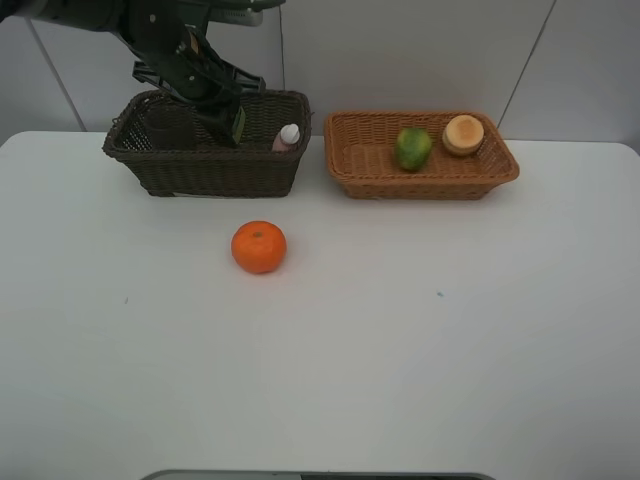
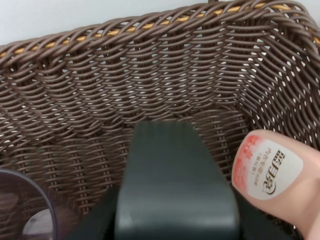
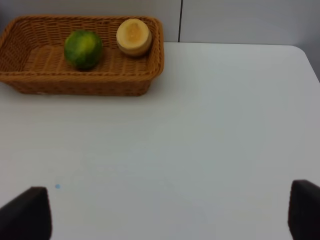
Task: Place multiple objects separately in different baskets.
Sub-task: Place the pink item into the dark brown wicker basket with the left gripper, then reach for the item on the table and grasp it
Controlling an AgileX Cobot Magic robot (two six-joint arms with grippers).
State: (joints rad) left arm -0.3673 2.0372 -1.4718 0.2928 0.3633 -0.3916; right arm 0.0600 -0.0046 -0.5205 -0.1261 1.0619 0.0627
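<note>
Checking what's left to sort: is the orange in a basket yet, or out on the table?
Out. The orange lies on the white table, apart from the dark brown basket behind it.

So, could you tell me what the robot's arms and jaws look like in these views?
The left arm is black and angular, built of chunky housings with open struts near its wrist. The right gripper shows only two matt black, blunt, block-shaped jaws. No markings can be made out on either.

Bright, even light; perhaps slightly soft
</note>
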